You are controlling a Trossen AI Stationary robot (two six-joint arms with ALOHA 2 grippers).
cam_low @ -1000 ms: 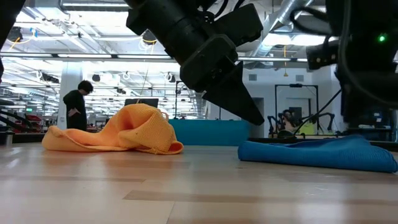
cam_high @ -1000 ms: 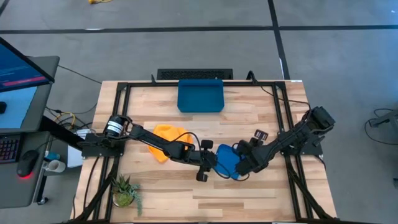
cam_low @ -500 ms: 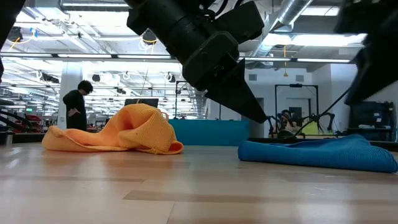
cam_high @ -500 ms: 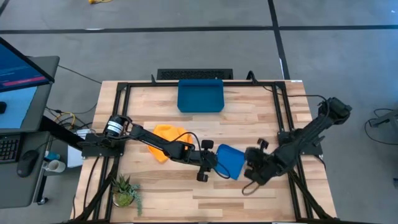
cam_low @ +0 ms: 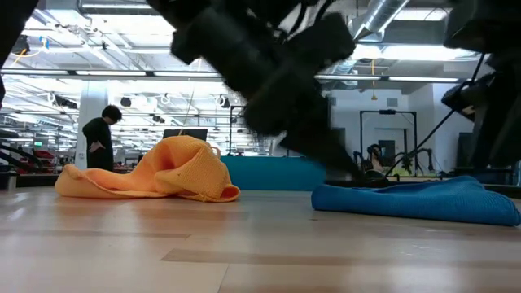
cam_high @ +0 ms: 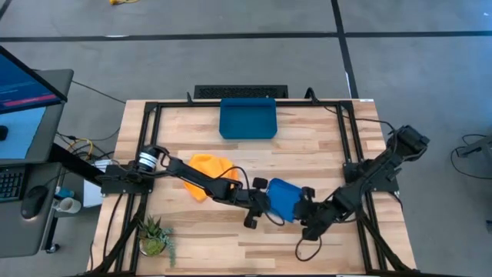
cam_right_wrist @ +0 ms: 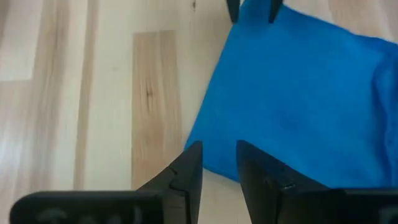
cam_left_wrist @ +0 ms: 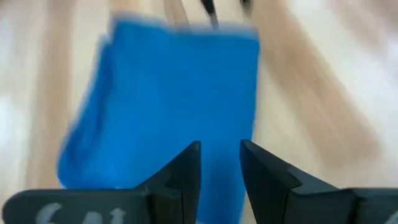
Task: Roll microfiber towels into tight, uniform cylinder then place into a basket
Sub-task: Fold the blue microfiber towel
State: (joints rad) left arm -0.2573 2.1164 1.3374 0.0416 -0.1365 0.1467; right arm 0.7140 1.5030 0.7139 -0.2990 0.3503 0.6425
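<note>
Blue microfiber towel (cam_high: 281, 198) lies folded flat on the light wooden worktop (cam_high: 307, 146), lower centre of the overhead frame. My left gripper (cam_high: 261, 204) sits at its left edge, fingers (cam_left_wrist: 186, 177) set to a narrow gap over the cloth. My right gripper (cam_high: 306, 209) is at its right edge, fingers (cam_right_wrist: 186, 174) also narrowly apart, holding nothing. Crumpled yellow-orange microfiber towel (cam_high: 209, 170) sits left of centre. Dark blue rectangular plastic basket (cam_high: 247, 118) waits at the top centre.
</note>
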